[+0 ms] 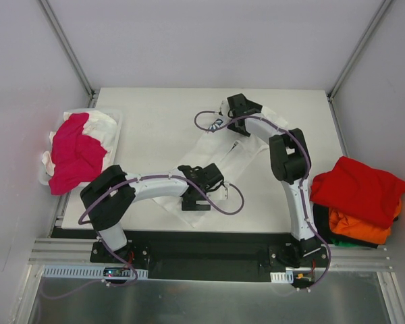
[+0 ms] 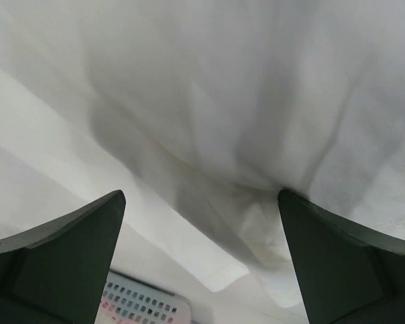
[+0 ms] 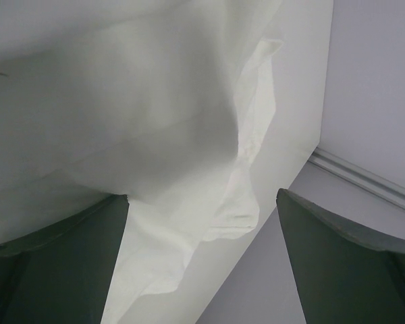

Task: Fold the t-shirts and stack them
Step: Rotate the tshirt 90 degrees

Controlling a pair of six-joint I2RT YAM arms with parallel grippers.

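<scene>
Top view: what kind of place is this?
Probably a robot test booth, not a home: a white table enclosed by plain grey panels, and a left arm and right arm bolted to a black plate.

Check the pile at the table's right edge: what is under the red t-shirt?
An orange t-shirt lies directly under the red t-shirt, with a dark green layer peeking out beneath it. Both are mostly covered, so their folds and anything deeper cannot be seen.
</scene>
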